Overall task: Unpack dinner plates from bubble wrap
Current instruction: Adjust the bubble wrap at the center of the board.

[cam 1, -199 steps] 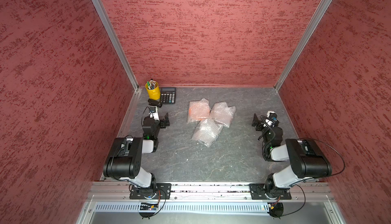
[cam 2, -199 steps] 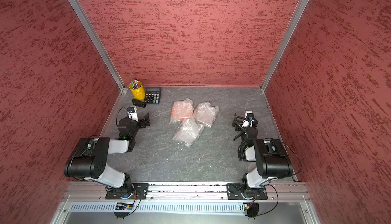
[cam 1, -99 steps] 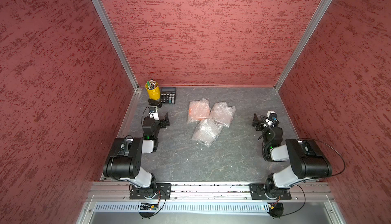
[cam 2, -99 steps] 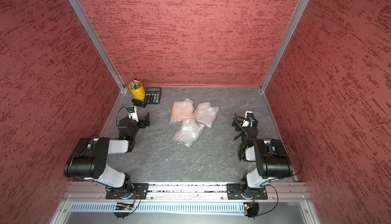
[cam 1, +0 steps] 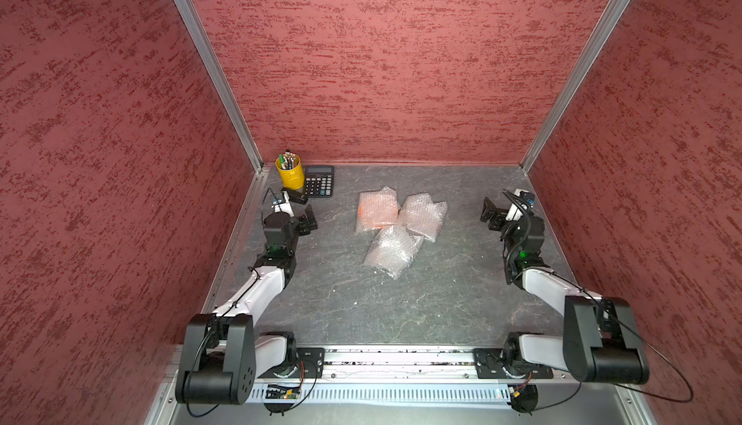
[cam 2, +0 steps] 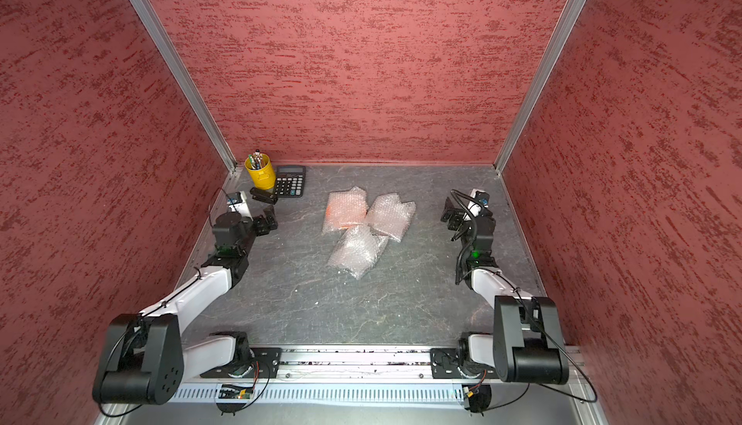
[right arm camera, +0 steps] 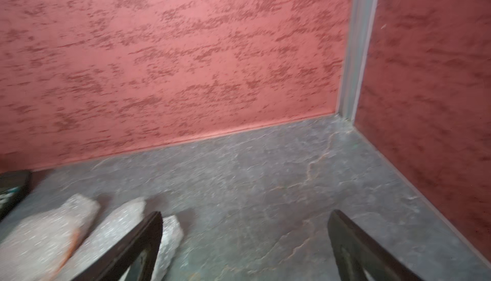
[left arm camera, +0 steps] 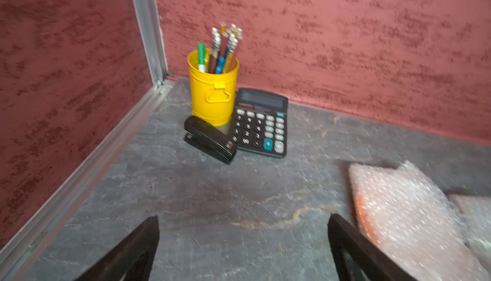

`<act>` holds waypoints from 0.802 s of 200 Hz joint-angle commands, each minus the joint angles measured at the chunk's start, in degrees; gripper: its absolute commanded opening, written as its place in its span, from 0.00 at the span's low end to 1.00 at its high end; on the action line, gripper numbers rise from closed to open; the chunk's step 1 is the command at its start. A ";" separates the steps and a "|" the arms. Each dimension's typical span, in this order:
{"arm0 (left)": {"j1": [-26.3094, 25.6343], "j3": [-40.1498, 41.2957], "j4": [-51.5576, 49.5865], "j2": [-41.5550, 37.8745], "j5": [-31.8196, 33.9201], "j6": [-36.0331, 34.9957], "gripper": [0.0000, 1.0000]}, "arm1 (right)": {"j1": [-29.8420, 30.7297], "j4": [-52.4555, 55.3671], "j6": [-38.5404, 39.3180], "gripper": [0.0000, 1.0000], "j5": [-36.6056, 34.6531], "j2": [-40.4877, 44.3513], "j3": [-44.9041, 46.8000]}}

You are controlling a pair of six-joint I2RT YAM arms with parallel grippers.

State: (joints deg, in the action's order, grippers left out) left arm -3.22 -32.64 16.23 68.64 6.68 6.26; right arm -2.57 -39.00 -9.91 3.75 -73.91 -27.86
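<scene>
Grey, stone-veined bench [cam 1: 401, 314] lies bare at the near edge. By my judgement nothing of the job is done yet: no dinner plates lie uncovered. Left fingers [left arm camera: 127, 253] and right fingers [right arm camera: 132, 250] stand spread wide and empty at either side, each well apart from the parcels.

Mid-bench, three bundles of bubble wrap [cam 2: 391, 216] touch one another. The nearest bundle [cam 1: 391, 250] is whitish, crinkled and glinting, and its contents cannot be made out. Just behind it sit an orange-tinted bundle [cam 1: 375, 212], likely holding the orange plate, and a paler pinkish bundle [cam 1: 423, 216]. Both are soft, pillowy rectangles with loose folded ends. All three are left to open.

Farthest, in the left corner, stand a glossy yellow metal pen cup [left arm camera: 214, 93], a black calculator [left arm camera: 261, 124] and a black stapler [left arm camera: 210, 140].
</scene>
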 commanded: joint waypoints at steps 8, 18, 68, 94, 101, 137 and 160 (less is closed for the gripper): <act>-8.32 -6.63 -19.30 0.82 -3.01 -1.01 1.00 | 1.12 11.87 -4.86 0.99 13.78 1.12 -2.07; -11.16 -8.58 -21.93 2.21 -5.66 -0.60 1.00 | 2.15 13.34 -5.32 0.99 16.26 0.72 -2.53; -19.49 -13.05 -21.62 12.94 -22.70 4.46 1.00 | 10.52 11.11 -8.46 0.96 22.18 -2.12 -1.46; -19.72 -14.52 -19.02 19.09 -29.10 8.40 0.94 | 14.89 9.39 -9.97 0.88 24.09 -5.31 -1.92; -19.80 -15.05 -18.76 20.74 -30.85 9.03 0.93 | 16.08 9.21 -10.10 0.86 24.50 -6.29 -2.23; -20.07 -16.92 -18.26 26.54 -35.02 11.34 0.86 | 20.26 7.46 -12.54 0.73 27.75 -11.78 -3.15; -20.16 -17.20 -17.91 28.48 -36.23 11.71 0.82 | 22.27 6.90 -13.66 0.66 29.11 -15.79 -4.41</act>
State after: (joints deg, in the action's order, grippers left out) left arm -23.16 -48.60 -2.83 95.55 -25.80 16.23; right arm 17.98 -29.67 -21.21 29.58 -86.63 -29.93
